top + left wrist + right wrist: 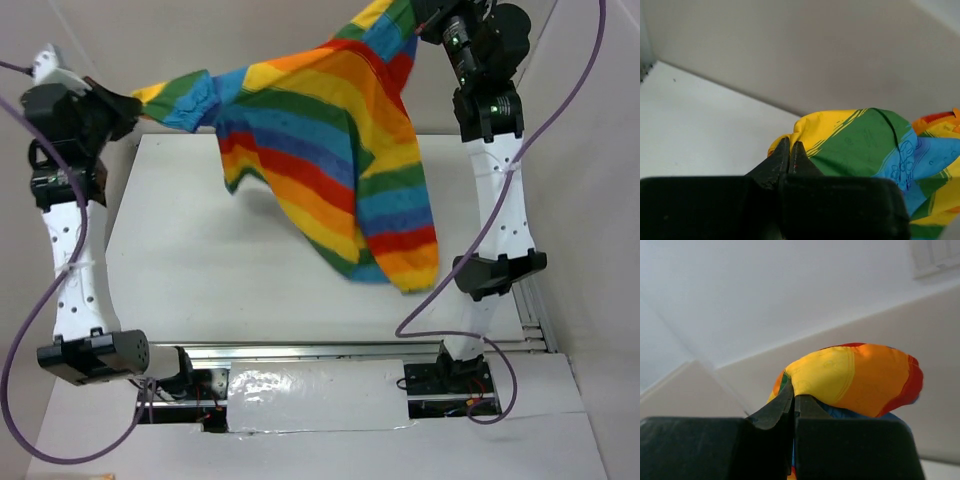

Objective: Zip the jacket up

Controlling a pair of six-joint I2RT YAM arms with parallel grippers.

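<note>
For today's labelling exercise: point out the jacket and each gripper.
jacket [330, 150], top external view, striped body
left gripper [791, 146], left wrist view, between shut fingertips
right gripper [793, 395], right wrist view, between shut fingertips

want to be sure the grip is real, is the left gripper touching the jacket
Touching. In the left wrist view the left gripper has its jaws shut on a yellow fold of the jacket, with no gap.

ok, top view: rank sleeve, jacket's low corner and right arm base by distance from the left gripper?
1. sleeve: far left, pinched by the left gripper.
2. low corner: hanging right of centre.
3. right arm base: near edge, right side, farthest.
</note>
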